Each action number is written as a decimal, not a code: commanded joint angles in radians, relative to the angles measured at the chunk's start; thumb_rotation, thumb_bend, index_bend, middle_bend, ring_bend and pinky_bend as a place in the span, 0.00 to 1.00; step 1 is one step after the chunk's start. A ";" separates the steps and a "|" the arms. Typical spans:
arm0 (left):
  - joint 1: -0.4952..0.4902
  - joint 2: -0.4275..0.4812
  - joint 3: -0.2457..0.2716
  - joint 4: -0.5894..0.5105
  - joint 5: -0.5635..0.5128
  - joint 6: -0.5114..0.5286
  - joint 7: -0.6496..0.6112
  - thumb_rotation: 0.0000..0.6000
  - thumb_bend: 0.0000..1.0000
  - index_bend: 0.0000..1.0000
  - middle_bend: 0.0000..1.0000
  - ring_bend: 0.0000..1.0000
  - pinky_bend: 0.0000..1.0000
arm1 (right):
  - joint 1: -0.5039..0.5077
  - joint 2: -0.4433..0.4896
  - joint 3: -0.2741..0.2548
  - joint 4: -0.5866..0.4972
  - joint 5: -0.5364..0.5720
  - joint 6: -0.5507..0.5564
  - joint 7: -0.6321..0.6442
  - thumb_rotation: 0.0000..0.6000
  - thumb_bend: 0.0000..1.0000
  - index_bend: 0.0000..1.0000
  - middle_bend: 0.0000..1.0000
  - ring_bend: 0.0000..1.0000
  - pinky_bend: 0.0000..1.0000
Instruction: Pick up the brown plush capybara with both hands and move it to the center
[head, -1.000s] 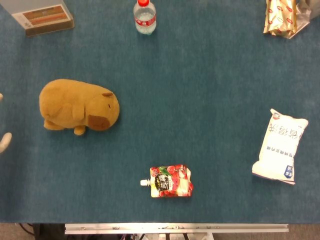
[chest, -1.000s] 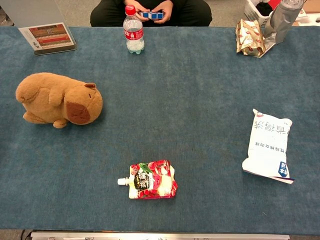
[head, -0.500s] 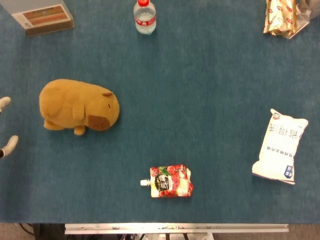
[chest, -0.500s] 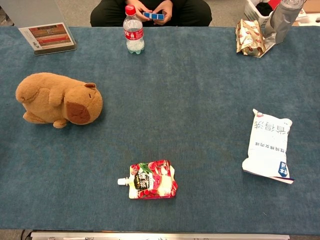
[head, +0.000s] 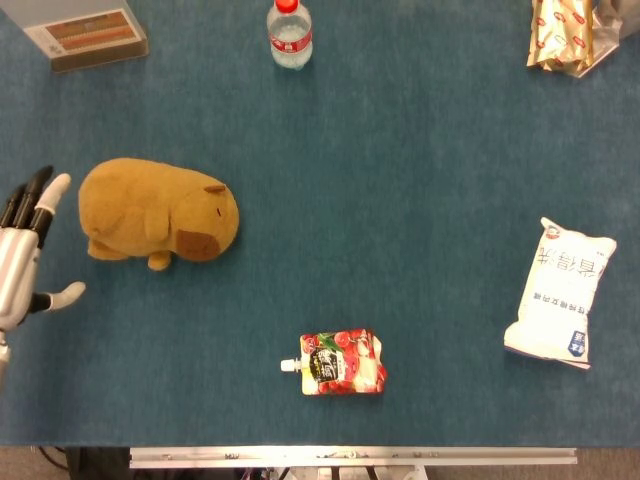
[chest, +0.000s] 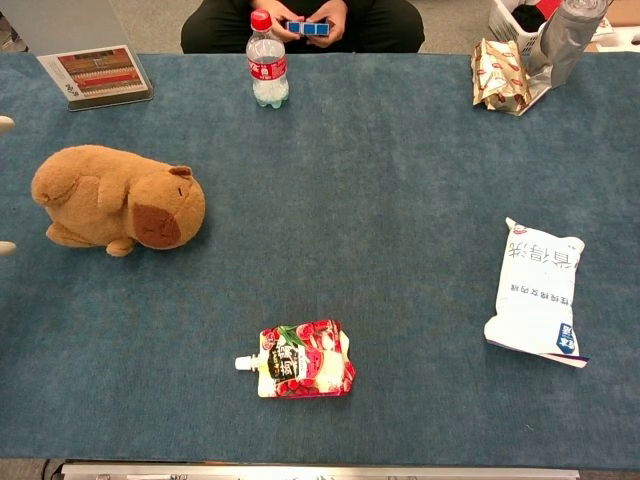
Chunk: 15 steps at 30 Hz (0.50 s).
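Observation:
The brown plush capybara (head: 158, 212) lies on its side at the left of the blue table, snout toward the right; the chest view shows the same capybara (chest: 117, 199). My left hand (head: 22, 259) is at the left edge of the head view, just left of the toy's rump, fingers spread and thumb out, holding nothing and apart from the plush. In the chest view only two pale fingertips (chest: 6, 124) show at the left edge. My right hand is in neither view.
A red fruit pouch (head: 340, 364) lies near the front centre. A white bag (head: 559, 292) lies at the right. A water bottle (head: 290, 32) stands at the back, a boxed card (head: 88, 36) back left, gold snack packs (head: 562, 34) back right. A person sits behind the table.
My left hand has come in from the left edge toward the capybara's rump, more of it now showing. The capybara and other objects have not moved.

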 joint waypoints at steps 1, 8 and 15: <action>-0.028 -0.011 -0.017 -0.005 -0.032 -0.036 0.010 1.00 0.01 0.00 0.00 0.05 0.35 | -0.001 -0.001 -0.002 0.005 0.002 -0.001 0.004 1.00 0.00 0.16 0.20 0.25 0.46; -0.097 -0.046 -0.046 0.000 -0.082 -0.120 0.059 1.00 0.01 0.00 0.00 0.01 0.32 | -0.004 -0.019 -0.014 0.032 0.011 -0.010 0.020 1.00 0.00 0.16 0.20 0.25 0.46; -0.163 -0.073 -0.065 0.011 -0.176 -0.190 0.208 1.00 0.01 0.00 0.00 0.00 0.19 | -0.007 -0.030 -0.022 0.047 0.008 -0.011 0.033 1.00 0.00 0.16 0.20 0.25 0.46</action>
